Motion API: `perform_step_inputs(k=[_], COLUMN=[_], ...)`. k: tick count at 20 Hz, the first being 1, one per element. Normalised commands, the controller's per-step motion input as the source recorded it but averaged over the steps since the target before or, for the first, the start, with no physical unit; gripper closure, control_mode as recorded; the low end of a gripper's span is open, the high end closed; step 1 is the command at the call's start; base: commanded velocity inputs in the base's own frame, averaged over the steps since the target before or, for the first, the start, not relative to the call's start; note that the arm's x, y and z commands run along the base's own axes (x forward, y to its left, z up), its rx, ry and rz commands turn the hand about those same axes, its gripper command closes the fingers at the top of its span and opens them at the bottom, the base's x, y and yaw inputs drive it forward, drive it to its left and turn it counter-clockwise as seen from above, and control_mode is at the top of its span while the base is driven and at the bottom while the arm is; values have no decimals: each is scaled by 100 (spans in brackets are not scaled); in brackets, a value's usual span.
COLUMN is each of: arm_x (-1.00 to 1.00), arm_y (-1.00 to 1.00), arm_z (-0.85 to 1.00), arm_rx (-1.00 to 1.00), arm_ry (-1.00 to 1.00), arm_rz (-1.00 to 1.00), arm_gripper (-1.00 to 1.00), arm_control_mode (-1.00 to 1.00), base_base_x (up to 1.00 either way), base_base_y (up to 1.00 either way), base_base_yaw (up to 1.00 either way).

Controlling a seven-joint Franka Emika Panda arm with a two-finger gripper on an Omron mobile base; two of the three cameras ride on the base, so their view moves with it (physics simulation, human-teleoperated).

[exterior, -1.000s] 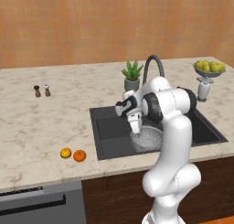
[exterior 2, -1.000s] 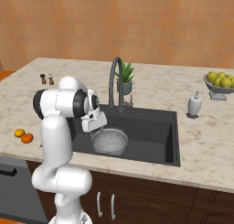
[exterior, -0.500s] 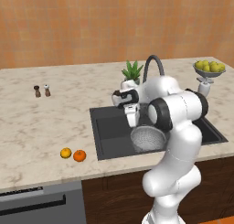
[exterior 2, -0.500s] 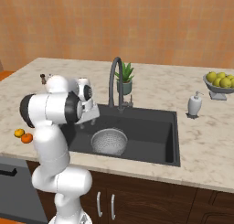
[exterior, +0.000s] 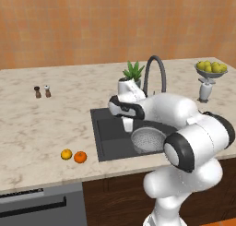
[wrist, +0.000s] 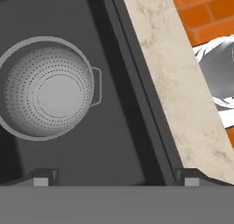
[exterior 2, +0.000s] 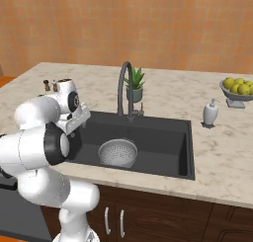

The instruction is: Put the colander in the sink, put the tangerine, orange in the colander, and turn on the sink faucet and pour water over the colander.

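Pincer [exterior: 127, 124]: wide open, empty, over sink [exterior: 107, 142] left part. Colander [exterior: 148, 140]: in sink, step 1 done. Tangerine [exterior: 66, 154] + orange [exterior: 80, 157]: on surface [exterior: 37, 123], not yet loaded. Faucet [exterior: 155, 73]: no water seen.

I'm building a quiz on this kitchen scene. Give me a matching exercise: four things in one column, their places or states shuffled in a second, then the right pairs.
Things:
1. colander
2. tangerine and orange
3. gripper
4. sink faucet

Places or states:
A. on the counter, left of the sink
B. open, above the sink's left part
C. in the sink, empty
D. behind the sink, no water running

Pairs: 1-C, 2-A, 3-B, 4-D
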Motion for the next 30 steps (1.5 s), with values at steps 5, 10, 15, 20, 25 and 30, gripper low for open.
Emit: perform_step_inputs(k=[5,10,15,20,25,30], arm_x=[-56,-40,-25,-28,-32,-32], arm_y=[62,69,77,80,83,80], arm_z=[45,30,20,23,8,0], arm_rx=[0,0,0,0,0,0], arm_ry=[-31,-10,0,-1,-2,0], arm_rz=[-25,-33,-39,-33,-29,-21], arm_gripper=[-100,-100,-100,-100,-100,-100], arm_control_mode=[-100,-100,-100,-100,-100,-100], base_base_x=[0,0,0,0,0,0], base_base_y=[0,0,0,0,0,0], base_base_yaw=[0,0,0,0,0,0])
